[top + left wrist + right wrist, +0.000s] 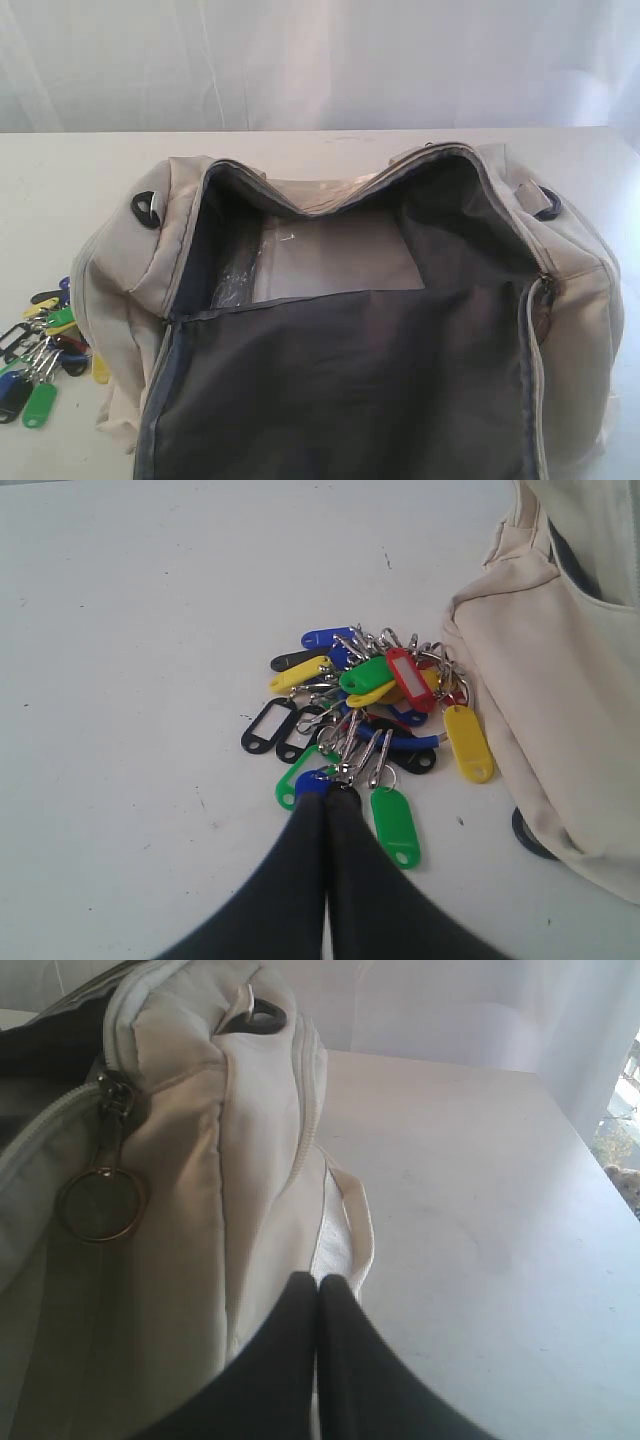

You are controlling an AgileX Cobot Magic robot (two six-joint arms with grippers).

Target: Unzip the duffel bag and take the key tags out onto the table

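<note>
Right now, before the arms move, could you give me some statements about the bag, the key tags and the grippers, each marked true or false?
1. The duffel bag is unzipped along its top. True.
2. The key tags lie inside the bag. False: they lie on the table, beside the bag.
3. Both grippers are wide open. False: the left gripper and the right gripper are both shut.
4. A metal ring hangs from a zipper pull on the bag. True.
</note>
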